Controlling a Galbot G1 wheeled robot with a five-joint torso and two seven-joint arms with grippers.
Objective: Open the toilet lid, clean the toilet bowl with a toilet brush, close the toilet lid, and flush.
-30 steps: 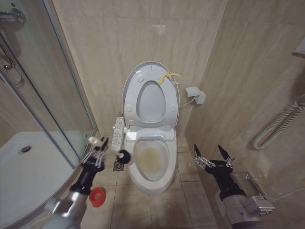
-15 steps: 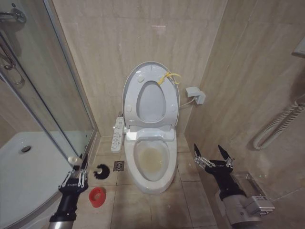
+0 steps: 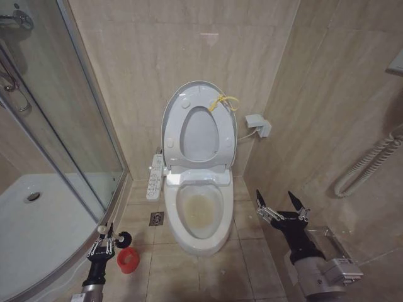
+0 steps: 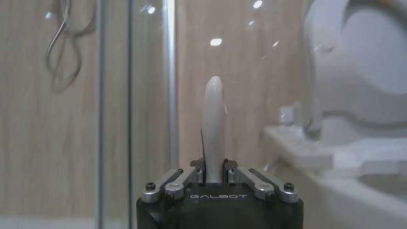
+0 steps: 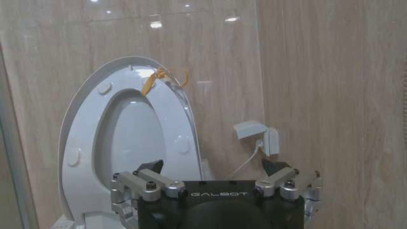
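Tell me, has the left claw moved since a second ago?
Yes. The left claw, holding the toilet brush, pulled back from the toilet bowl toward the red holder cup.

white toilet lid point(image 3: 171, 119), yellow cord point(image 3: 221, 102)

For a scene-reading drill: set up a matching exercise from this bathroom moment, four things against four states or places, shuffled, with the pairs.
Things:
1. toilet lid
2. toilet bowl
3. toilet brush
4. right gripper

States:
A. held in the left gripper above the red holder cup
B. open, idle by the right wall
C. raised upright, yellow cord at its edge
D. stained yellowish-brown inside

Pairs: 1-C, 2-D, 3-A, 4-B
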